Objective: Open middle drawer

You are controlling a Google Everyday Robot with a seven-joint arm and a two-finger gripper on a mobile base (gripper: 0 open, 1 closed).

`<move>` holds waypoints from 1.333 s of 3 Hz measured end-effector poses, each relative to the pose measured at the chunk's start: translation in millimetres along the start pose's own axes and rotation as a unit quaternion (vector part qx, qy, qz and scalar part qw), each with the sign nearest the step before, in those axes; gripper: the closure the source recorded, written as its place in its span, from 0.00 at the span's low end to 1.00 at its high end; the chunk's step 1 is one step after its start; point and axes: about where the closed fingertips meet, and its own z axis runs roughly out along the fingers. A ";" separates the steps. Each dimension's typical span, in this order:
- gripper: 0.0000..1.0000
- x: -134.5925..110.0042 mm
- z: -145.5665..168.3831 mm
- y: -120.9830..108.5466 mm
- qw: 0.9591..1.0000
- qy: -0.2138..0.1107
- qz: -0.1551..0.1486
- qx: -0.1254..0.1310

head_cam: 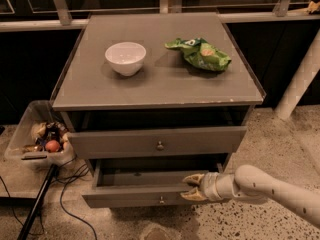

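The middle drawer point(130, 198) is the lower grey drawer of the cabinet, with a small round knob point(161, 200) at its centre. It stands pulled out, and its shallow grey box inside point(145, 178) shows. My gripper point(185, 187) comes in from the right on a pale arm point(265, 186) and sits at the right part of the drawer front's top edge. Its fingers are apart, the upper fingertip point(189, 177) over the inside of the drawer and the lower fingertip point(186, 197) in front of the panel.
The taller drawer above point(125, 142) is slightly out, its knob point(160, 145) at centre. On the cabinet top point(155, 86) stand a white bowl point(125, 58) and a green chip bag point(200, 54). A clear bin of clutter point(42, 140) and cables point(70, 184) lie at the left. A white post point(300, 79) stands at the right.
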 end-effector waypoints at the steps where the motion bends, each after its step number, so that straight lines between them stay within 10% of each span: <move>1: 1.00 -2.1 -1.7 -0.3 1.000 0.000 0.000 0.000; 2: 0.82 -2.1 -1.7 -0.3 1.000 0.000 0.000 0.000; 3: 0.36 -2.1 -1.6 -0.2 1.000 0.000 0.000 0.000; 4: 0.36 -2.1 -1.6 -0.2 1.000 0.000 0.000 0.000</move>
